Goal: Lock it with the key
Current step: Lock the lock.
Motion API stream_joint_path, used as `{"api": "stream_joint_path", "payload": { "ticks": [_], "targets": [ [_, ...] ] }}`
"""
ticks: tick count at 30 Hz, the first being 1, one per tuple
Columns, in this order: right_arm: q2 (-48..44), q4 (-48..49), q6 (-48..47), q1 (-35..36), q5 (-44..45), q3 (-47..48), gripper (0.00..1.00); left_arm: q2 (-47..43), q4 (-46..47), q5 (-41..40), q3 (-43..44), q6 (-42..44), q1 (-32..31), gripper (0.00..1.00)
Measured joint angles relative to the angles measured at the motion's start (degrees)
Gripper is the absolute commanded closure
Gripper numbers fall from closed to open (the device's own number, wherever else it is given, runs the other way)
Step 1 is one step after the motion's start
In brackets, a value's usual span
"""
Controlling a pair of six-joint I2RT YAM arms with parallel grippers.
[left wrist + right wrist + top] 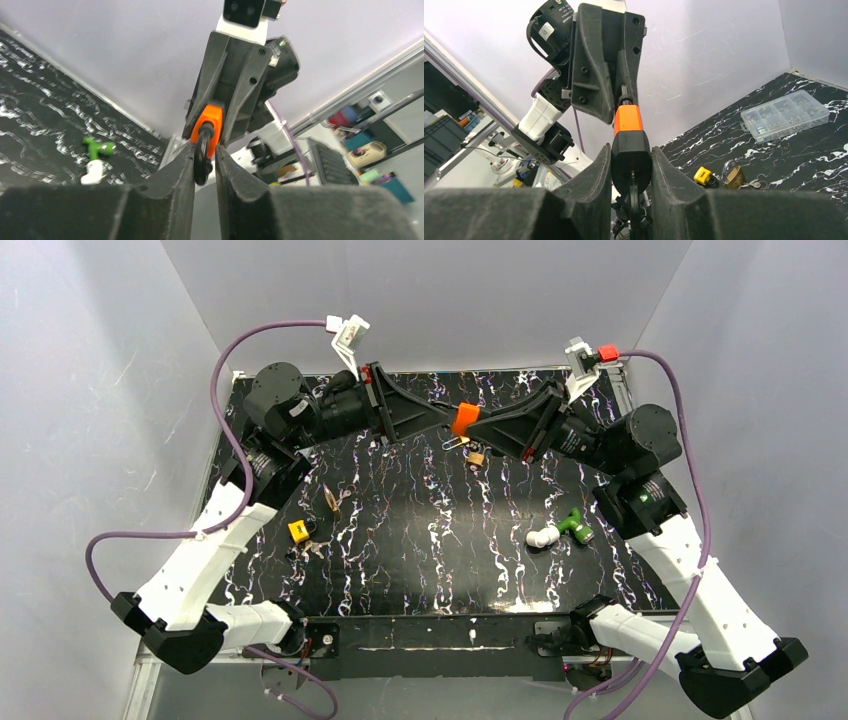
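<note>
Padlock [461,420] bridges my claws midair: right claw [630,155] clamps its body, probably steadying it for locking; whether left claw [205,150] grips the shackle [202,167], I cannot tell.

left arm [200,560], right arm [700,585]: white shells, black joints
cables [214,390]: purple, one each
left gripper [205,165], right gripper [631,165]: chunky matte black
camera mounts [348,335]: white, one red plug [608,353]

padlock [461,420] midair between left gripper [449,419] and right gripper [474,425], above table [400,570]
</note>
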Motion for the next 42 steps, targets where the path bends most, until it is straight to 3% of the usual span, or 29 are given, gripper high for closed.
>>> {"api": "stream_joint_path", "payload": {
  "ticks": [7,14,20,29,42],
  "targets": [
    [-0.1,-0.8,0.0,0.0,-0.3,-0.3,0.99,-0.9,-6.8,0.6,1.3,5.5,0.0,0.62],
    [-0.3,-1.4,0.0,0.0,-3.5,-0.9,0.99,-2.2,-11.8,0.6,3.6,9.8,0.0,0.63],
    [-0.4,-2.2,-0.1,0.0,-5.7,-0.9,0.99,-2.5,-14.3,0.8,4.6,12.1,0.0,0.70],
    [-0.9,-3.7,-0.3,0.0,-6.9,-0.9,0.99,-2.1,-17.0,1.1,5.1,13.7,0.0,1.00],
    [1.7,-1.9,4.2,-0.9,-11.4,-0.7,0.99,-1.4,-19.1,2.3,5.6,16.1,0.4,1.00]
  ]
}}
